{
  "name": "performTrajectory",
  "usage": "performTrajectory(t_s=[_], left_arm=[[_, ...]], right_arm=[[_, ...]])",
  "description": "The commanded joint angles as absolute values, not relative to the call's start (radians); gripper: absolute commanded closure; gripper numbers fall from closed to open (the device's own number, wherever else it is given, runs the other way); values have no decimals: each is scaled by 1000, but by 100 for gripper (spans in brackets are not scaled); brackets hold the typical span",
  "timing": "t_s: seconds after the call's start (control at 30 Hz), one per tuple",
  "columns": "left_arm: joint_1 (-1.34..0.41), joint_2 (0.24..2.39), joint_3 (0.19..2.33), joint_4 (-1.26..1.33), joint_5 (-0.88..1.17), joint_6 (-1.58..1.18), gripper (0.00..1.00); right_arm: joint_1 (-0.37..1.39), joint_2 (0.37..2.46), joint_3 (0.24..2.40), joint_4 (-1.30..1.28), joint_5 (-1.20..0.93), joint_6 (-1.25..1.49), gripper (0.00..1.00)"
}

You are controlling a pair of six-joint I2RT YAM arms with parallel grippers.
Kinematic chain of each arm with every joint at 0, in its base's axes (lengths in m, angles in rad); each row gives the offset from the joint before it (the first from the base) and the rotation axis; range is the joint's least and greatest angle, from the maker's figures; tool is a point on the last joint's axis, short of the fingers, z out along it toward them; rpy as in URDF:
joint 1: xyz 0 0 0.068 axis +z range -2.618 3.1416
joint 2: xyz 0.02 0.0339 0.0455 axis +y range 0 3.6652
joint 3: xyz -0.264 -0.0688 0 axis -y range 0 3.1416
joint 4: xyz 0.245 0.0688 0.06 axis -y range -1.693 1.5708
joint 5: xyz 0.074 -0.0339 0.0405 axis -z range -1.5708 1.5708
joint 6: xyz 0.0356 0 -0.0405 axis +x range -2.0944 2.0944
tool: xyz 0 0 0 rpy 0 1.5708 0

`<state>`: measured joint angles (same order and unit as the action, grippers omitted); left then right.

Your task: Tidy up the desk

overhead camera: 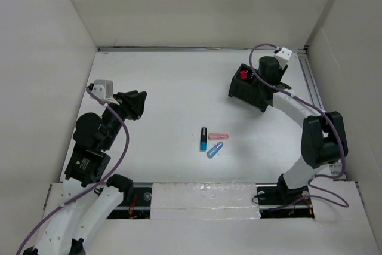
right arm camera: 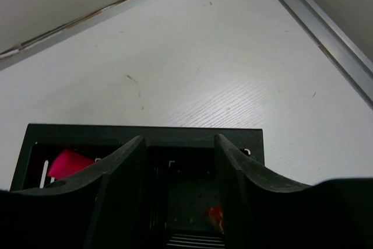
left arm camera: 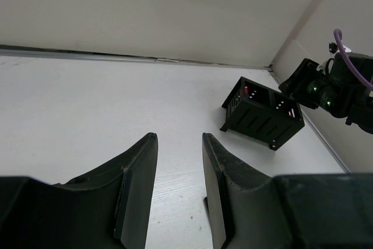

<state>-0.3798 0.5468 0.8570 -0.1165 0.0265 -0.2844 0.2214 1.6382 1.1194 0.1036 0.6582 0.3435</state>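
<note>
The right claw hangs parted and empty over the bin; three pens lie near-left of it, mid-worktop; the left claw, narrow and empty, is about equally close.

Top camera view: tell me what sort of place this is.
Probably a robot lab test cell, not an office: a white desk boxed in by plain wall panels, a left arm and right arm bolted at its near edge, and a black organizer box as a prop.
</note>
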Motion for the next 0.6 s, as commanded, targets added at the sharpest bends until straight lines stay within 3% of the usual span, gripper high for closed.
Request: performTrajectory(t_s=[0.0,0.07,0.13,0.2,0.47,0.5,0.57], left_arm=[[-382,548,856,-74,40,-272,67],[-382,548,856,-74,41,-273,67],[-382,545,857,-74,48,-273,67],[-382,542,856,-77,38,-273,67],[-382,534,861,-78,43,-276,67],[-382,534,859,-74,46,-276,67],[-382,534,859,-75,40,-278,67]], right_arm=[[273,1534,1119,98,667,370,51],[307,1485,1083,104,635,383,64],[381,1416,1042,109,577,403,90],[443,1382,970,115,542,436,100],[777,1237,782,-87,400,503,100],[816,1227,773,-122,400,515,97],[836,1198,735,-214,347,541,79]])
